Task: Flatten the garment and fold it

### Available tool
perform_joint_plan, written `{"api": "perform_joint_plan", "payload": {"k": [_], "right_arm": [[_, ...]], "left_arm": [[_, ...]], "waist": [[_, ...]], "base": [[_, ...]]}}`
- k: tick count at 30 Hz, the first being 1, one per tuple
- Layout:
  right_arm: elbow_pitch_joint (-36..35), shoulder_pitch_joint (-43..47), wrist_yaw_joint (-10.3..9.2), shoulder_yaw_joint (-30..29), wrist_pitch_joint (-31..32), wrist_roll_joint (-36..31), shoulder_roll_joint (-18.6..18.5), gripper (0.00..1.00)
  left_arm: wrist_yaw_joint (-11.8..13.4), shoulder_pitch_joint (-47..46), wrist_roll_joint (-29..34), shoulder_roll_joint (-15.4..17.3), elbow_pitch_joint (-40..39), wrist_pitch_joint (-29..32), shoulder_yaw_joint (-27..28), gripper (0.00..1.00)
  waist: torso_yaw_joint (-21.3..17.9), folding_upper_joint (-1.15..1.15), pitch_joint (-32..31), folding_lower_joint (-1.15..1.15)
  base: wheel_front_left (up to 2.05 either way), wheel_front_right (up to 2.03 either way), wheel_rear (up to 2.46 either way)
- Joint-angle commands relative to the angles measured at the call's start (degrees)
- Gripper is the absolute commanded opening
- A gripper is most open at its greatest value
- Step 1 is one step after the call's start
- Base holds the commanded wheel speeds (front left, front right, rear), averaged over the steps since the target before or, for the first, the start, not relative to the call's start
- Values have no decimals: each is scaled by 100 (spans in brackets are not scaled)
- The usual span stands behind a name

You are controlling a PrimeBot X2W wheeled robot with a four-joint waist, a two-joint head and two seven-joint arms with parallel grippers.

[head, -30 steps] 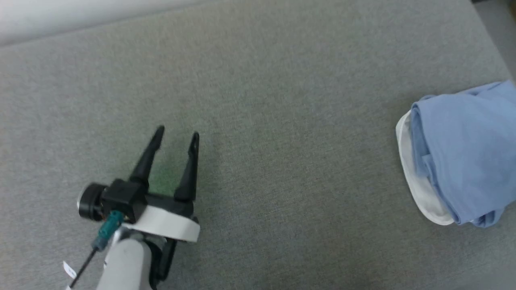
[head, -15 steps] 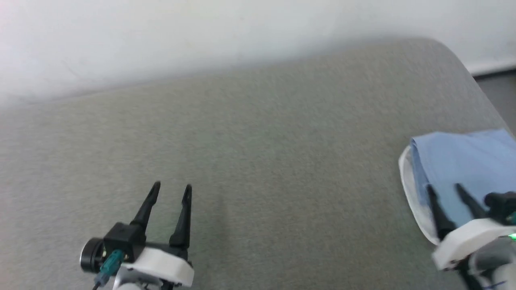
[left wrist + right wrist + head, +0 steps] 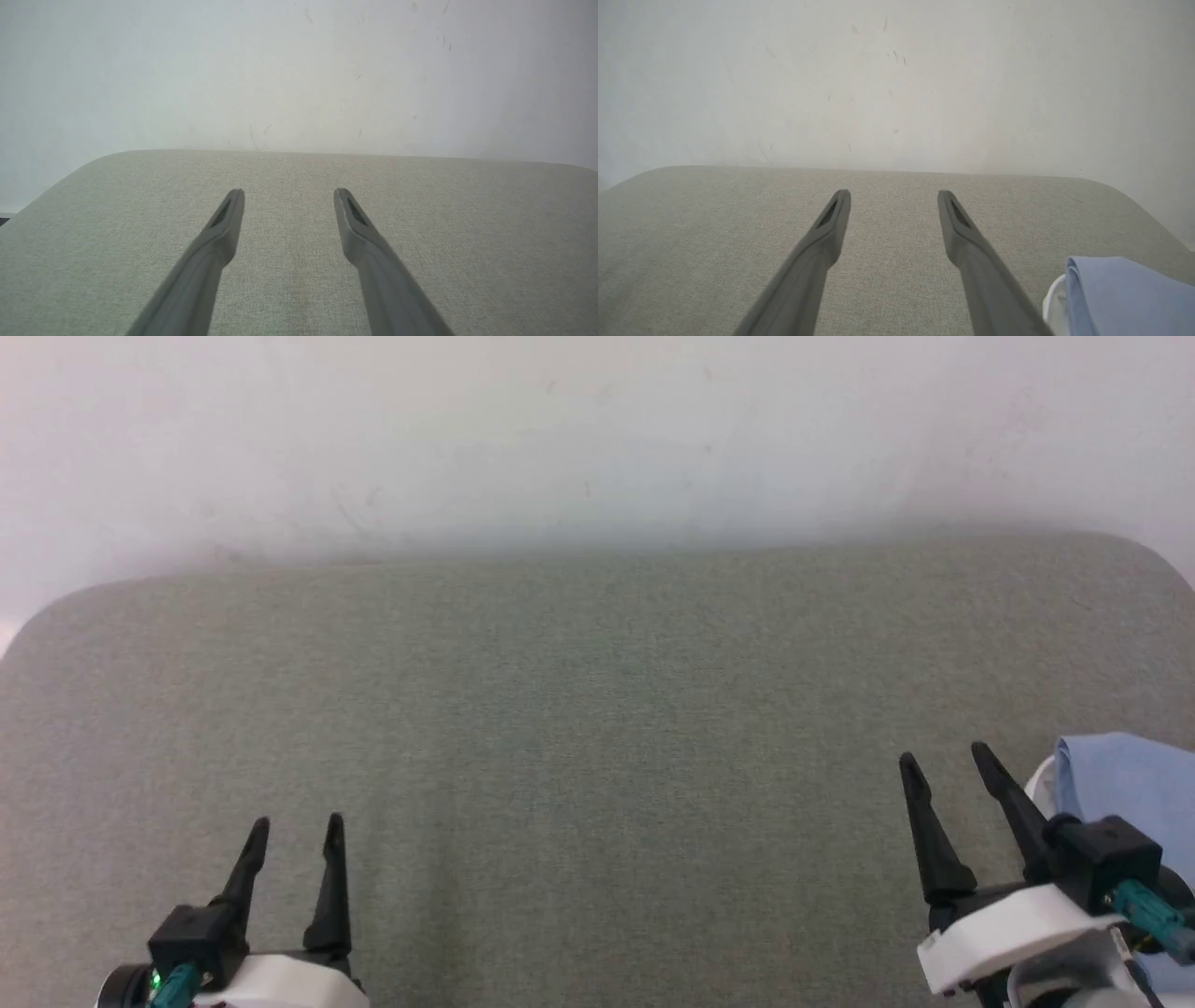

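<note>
Since a second ago the head camera has tilted up, so the white wall now shows behind the grey padded table. At lower left the left gripper hovers empty, fingers moderately spread. The right gripper is likewise parted and empty. Just to its right, at the table's right edge, lies the shirt, folded, a white edge showing. It looks light, soft and limp, so pinching an outer fold or hem should lift it.

Matt woven table cover; soft cloth garment.
</note>
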Motion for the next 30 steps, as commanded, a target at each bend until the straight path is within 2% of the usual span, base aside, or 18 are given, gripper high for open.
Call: {"api": "perform_joint_plan", "payload": {"k": [1,10,21,22,30], "right_arm": [[-139,199,-5,-22,-11,-94,46,100],[-473,833,-5,-181,164,-264,107,100],[-417,851,-5,-160,164,-58,115,100],[-403,851,-5,-154,165,-47,115,0],[-398,813,0,-166,166,-107,90,0]], "left_arm": [[21,115,-77,38,12,-27,78,100],[-26,296,-86,-2,60,-27,-23,100],[-30,339,-60,-5,169,-27,-157,100],[-40,333,-75,-5,172,-27,-167,0],[3,268,-55,-21,130,55,-159,0]], "waist": [[183,0,-149,0],[184,0,-309,0],[205,0,-358,0],[212,0,-362,0],[197,0,-353,0]], "base": [[0,0,0],[0,0,0],[0,0,0],[0,0,0],[0,0,0]]}}
